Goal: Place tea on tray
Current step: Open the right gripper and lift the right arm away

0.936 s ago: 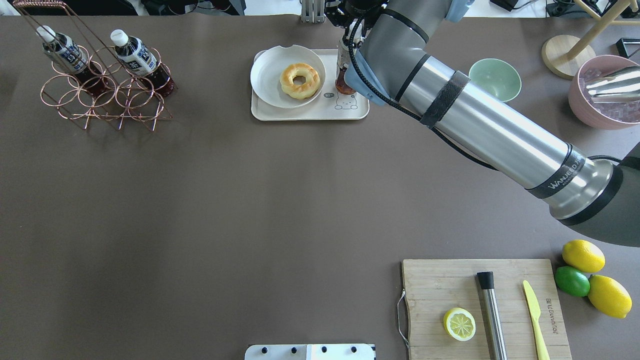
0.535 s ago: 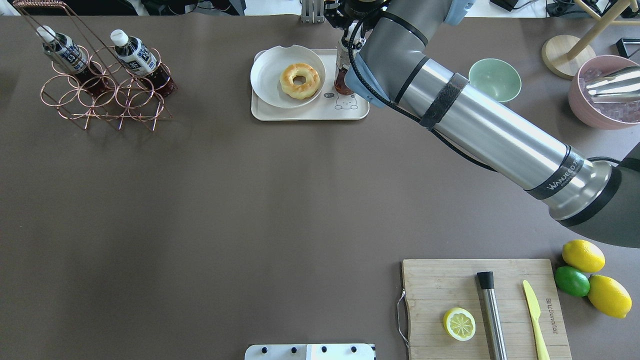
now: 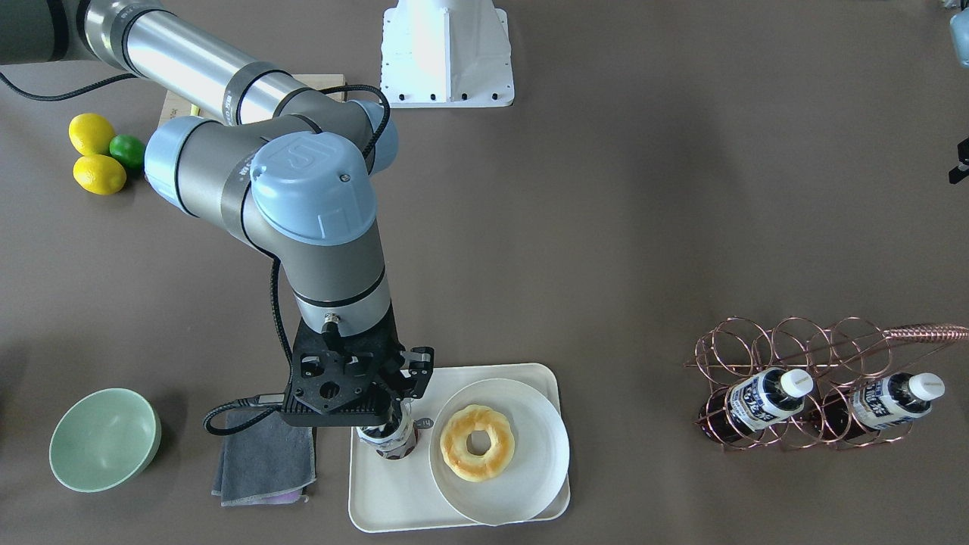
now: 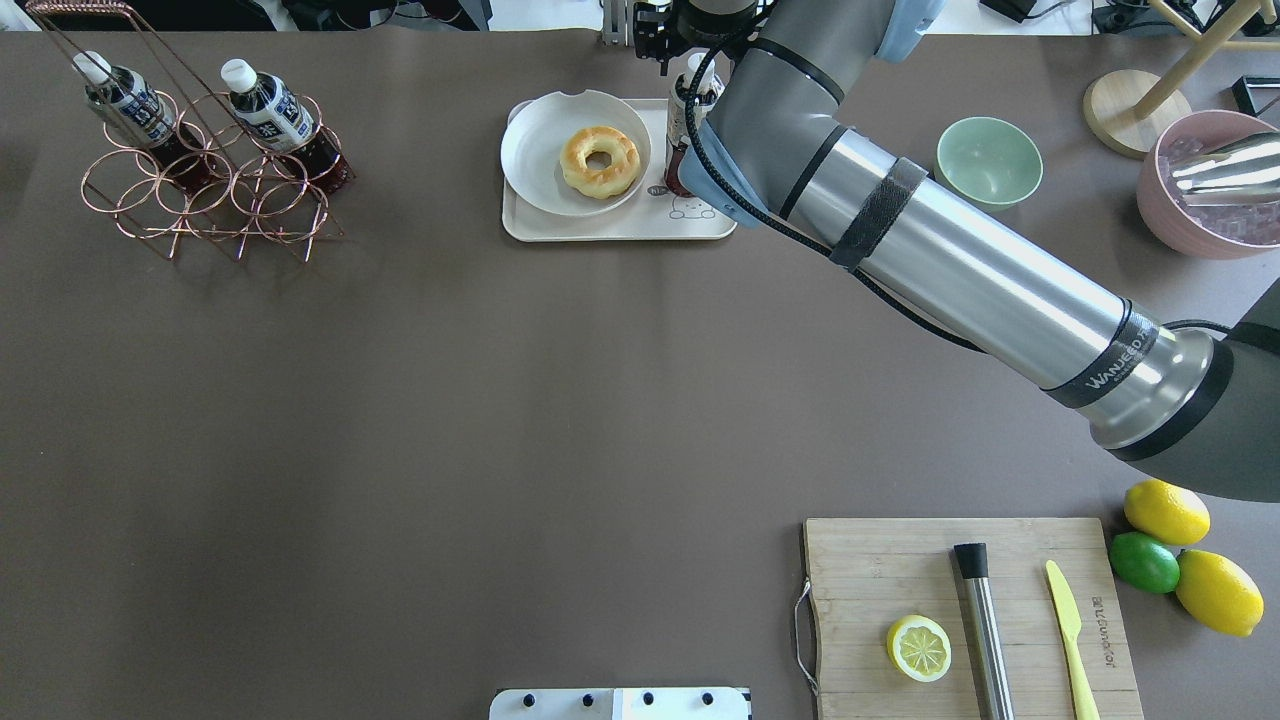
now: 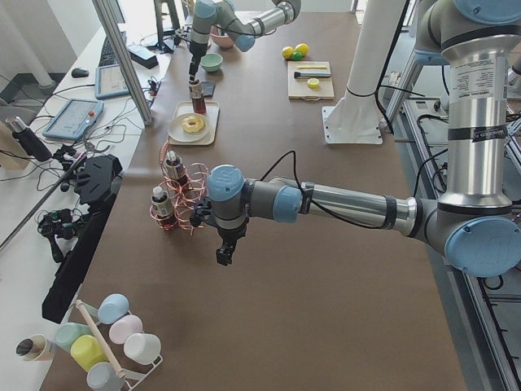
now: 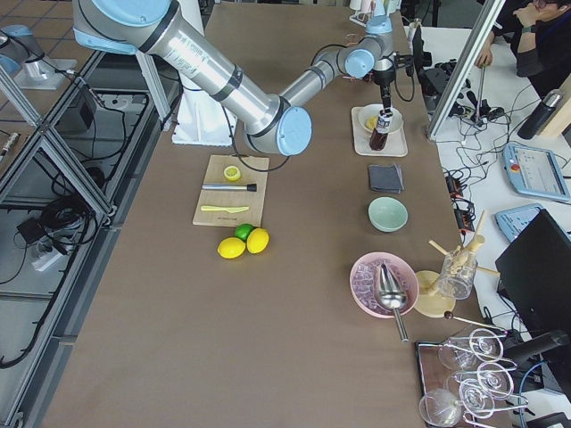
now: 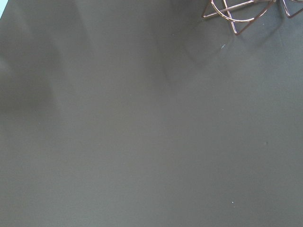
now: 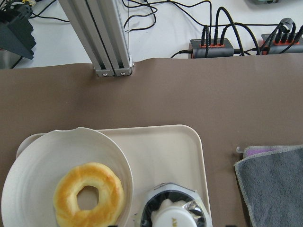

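Note:
The tea stands upright on the right part of the cream tray, next to the plate. It also shows in the front view and at the bottom of the right wrist view, seen from straight above. My right gripper hangs just above the bottle's white cap, jaws spread and holding nothing. My left gripper hovers over bare table near the wire rack; I cannot tell whether it is open or shut.
A round white plate with a doughnut fills the tray's left part. A copper wire rack holds two look-alike bottles. A grey cloth, a green bowl and a pink bowl lie to the right.
My right gripper has opened its jaws wider just above the bottle. The bottle's white cap now shows. The bottle stays on the tray.

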`<state>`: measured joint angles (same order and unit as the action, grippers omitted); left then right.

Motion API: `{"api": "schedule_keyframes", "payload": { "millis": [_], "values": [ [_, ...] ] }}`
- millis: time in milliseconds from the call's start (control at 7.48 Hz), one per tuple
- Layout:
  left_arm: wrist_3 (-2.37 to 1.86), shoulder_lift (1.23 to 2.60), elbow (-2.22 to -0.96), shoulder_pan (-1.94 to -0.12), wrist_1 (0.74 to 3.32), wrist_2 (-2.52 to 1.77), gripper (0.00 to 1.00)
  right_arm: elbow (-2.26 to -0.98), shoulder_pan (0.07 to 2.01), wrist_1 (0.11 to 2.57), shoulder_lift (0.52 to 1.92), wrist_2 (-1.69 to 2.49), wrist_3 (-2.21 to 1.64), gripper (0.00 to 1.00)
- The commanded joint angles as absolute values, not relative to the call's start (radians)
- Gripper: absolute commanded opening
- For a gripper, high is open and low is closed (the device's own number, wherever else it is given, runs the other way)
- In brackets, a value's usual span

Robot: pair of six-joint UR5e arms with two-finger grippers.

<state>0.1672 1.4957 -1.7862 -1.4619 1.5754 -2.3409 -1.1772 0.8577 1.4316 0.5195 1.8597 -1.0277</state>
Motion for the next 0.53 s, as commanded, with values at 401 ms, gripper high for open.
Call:
{"api": "schedule_keyframes", "payload": {
  "millis": [401],
  "values": [
    [0.166,1.493,-1.782,-1.463,1.574,-2.342,1.0,-1.44,0.995,1.688,0.639,2.068,-0.819,0.99]
  ]
}}
